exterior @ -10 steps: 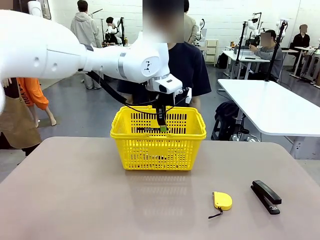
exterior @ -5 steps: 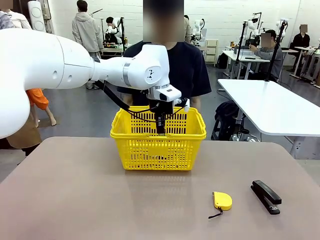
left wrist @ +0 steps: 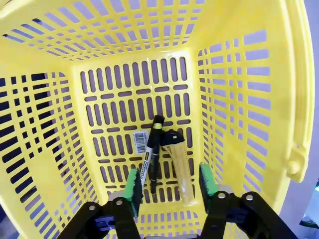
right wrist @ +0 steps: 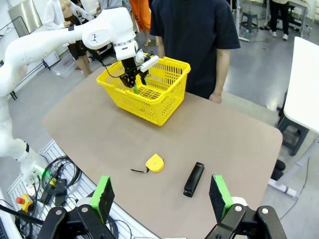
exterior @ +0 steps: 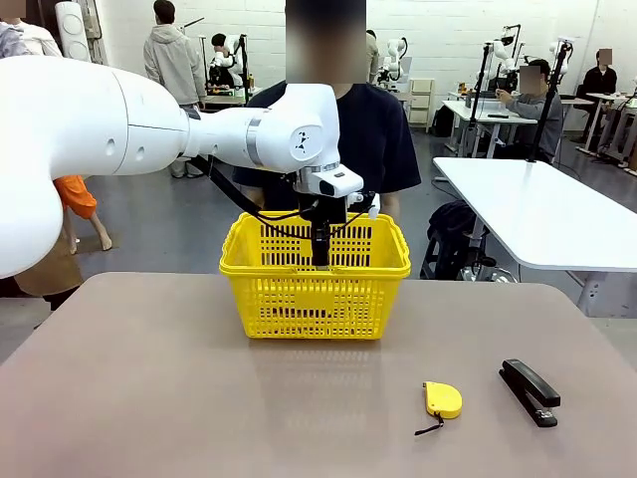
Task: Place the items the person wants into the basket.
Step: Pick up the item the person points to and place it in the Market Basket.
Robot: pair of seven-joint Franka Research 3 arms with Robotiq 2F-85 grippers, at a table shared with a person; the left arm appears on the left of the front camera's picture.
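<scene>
The yellow basket [exterior: 315, 299] stands at the far middle of the table, with the person [exterior: 383, 129] in a dark T-shirt right behind it. My left gripper [exterior: 320, 251] hangs inside the basket's top, pointing down. In the left wrist view its green pads [left wrist: 132, 184] stand apart, open [left wrist: 169, 182], with nothing between them. Below on the basket floor [left wrist: 114, 114] lie a white marker [left wrist: 144, 160], a thin black pen [left wrist: 155, 149] and a yellow-and-black utility knife [left wrist: 179, 167], side by side. My right gripper [right wrist: 160, 195] is open high above the table's near edge.
A small yellow tape measure [exterior: 443, 399] and a black stapler [exterior: 529, 391] lie on the near right of the brown table [exterior: 149, 378]. A white table [exterior: 537, 209] stands to the right behind. People stand farther back in the room.
My left arm has sunk a little over the basket, and its jaws have parted. Tape measure and stapler have not moved.
</scene>
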